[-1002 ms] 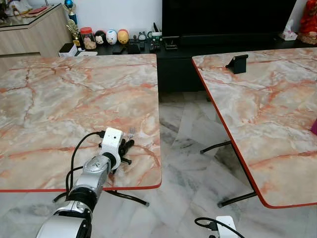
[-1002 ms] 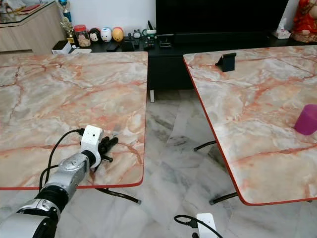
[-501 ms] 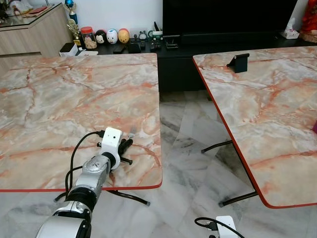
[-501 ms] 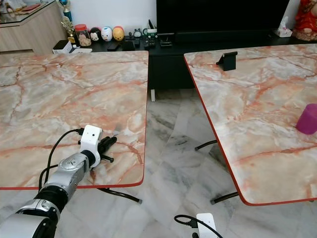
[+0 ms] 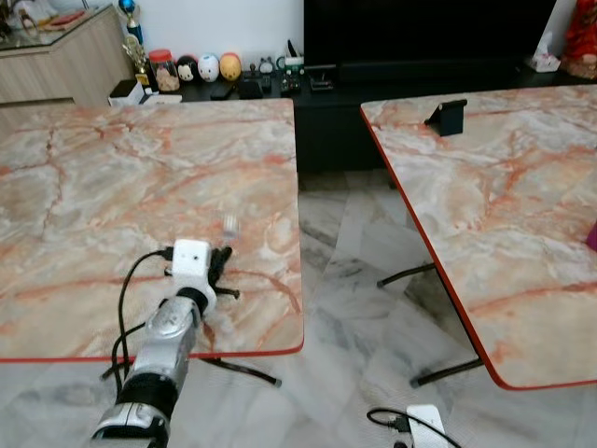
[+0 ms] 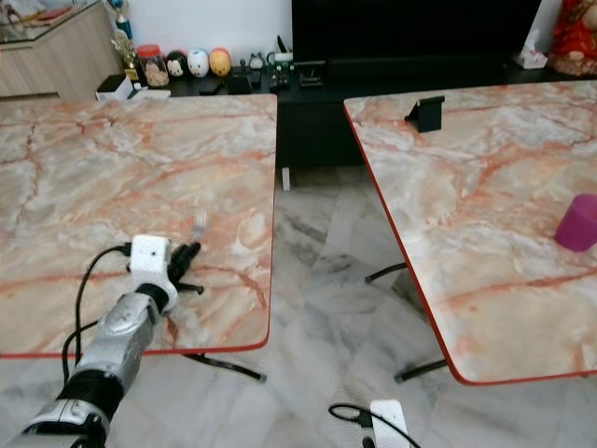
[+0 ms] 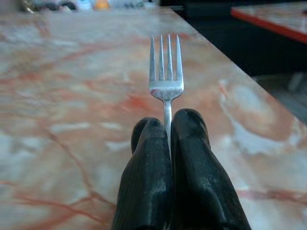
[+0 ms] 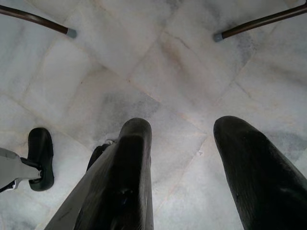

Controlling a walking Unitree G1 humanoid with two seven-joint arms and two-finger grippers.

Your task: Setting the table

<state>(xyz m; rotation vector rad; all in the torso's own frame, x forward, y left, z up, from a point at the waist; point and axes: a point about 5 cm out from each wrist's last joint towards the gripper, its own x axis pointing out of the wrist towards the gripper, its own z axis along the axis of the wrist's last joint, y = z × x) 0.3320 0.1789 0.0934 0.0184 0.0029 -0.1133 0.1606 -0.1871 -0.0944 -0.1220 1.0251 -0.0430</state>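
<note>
My left gripper [image 5: 217, 265] is shut on a silver fork [image 7: 166, 76], over the near right part of the left marble table [image 5: 103, 187]. The fork's tines [image 5: 229, 224] point away from me, lifted a little above the tabletop. In the left wrist view the two black fingers [image 7: 147, 177] pinch the fork's neck between them. My right gripper [image 8: 184, 139] hangs low over the floor, open, with nothing between its fingers.
A second marble table [image 5: 522, 215] stands to the right, carrying a black phone stand [image 5: 448, 117] and a pink cup [image 6: 578, 222]. A tiled gap [image 5: 345, 280] separates the tables. A dark TV console [image 5: 280, 89] with small figurines lines the back wall.
My left gripper has shifted left and lifted the fork; its tines now sit higher and farther over the table. The camera has shifted slightly.
</note>
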